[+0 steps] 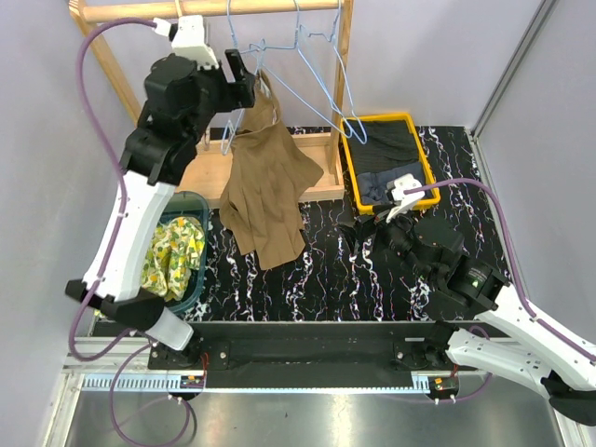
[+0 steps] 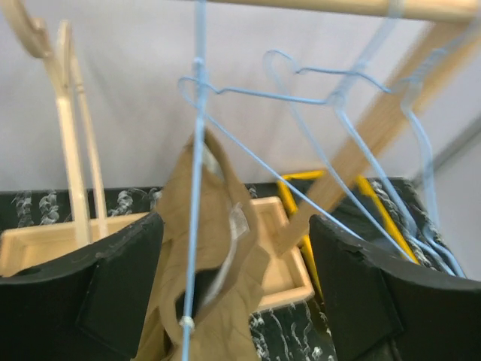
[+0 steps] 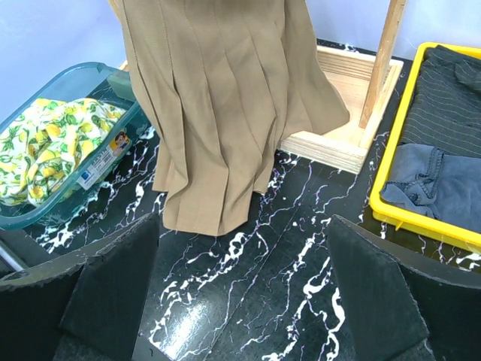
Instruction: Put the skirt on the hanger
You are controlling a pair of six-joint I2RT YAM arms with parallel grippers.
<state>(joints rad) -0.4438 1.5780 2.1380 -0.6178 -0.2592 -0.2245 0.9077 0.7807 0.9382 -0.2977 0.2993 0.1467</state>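
Clearly the skirt (image 1: pixel 265 191) is light, limp cloth. It droops in long pleats from the blue wire hanger (image 2: pixel 199 83) on the rack (image 1: pixel 345 56), with its hem low by the table (image 1: pixel 326 279); whether the hem touches, I cannot tell. The waist looks bunched over the wire rather than spread along it, so it probably sits loosely, and the thin, smooth wire would let it slide off at a tug. The firmest place to hold is likely the waistband, close to the wire, since the pleats lower down would only stretch and fold away from a pinch. The hanger itself looks springy and free to swing, so any push on the cloth would move both. The left gripper (image 1: pixel 244 79) is up at the skirt's top, its fingers (image 2: pixel 113 293) wide apart on either side of cloth and wire, gripping nothing. The right gripper (image 3: pixel 240 301) is well above the table, facing the hem, fully spread and empty.
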